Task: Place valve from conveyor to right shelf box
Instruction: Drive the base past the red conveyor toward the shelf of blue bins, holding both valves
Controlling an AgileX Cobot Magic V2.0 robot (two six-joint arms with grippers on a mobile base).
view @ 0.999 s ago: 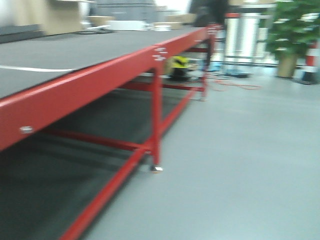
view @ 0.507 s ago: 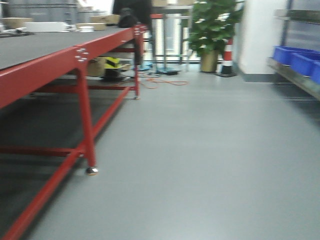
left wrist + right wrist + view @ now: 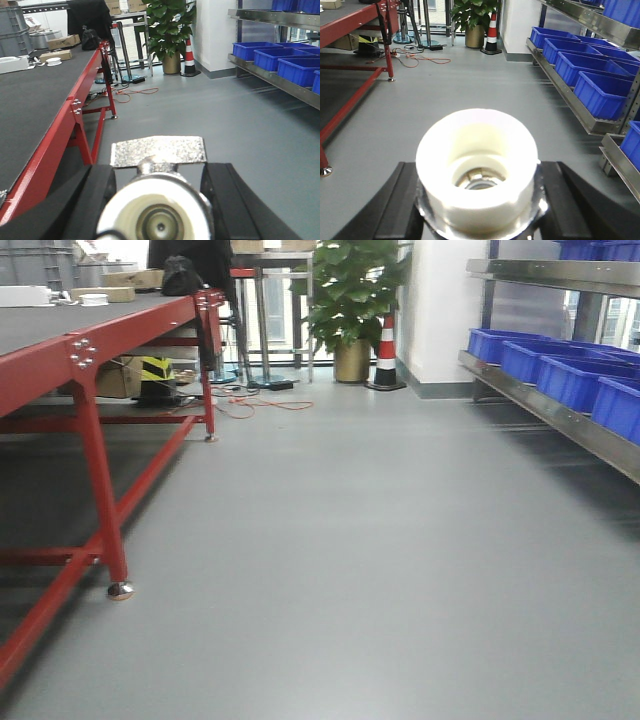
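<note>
A valve (image 3: 159,220) is gripped in the left gripper (image 3: 157,200). Its white-ringed end is turned towards the camera and its flat metal handle stands above, with the black jaws closed against its two sides. A second valve (image 3: 477,160), white cup end foremost, is clamped likewise in the right gripper (image 3: 477,200). The contact itself is blurred at the frame's lower edge, so the hold can only be judged firm. Neither piece has been delivered. The shelf (image 3: 560,422) with its blue boxes (image 3: 600,95) lies to the right, well apart across bare floor (image 3: 350,540). The step in hand is judged to be the carry. The base should be brought square to the shelf and steered clear of the red-framed tabletop (image 3: 40,370). Each valve should be lowered inside a box, under the upper shelf rail, before the jaws are released.
</note>
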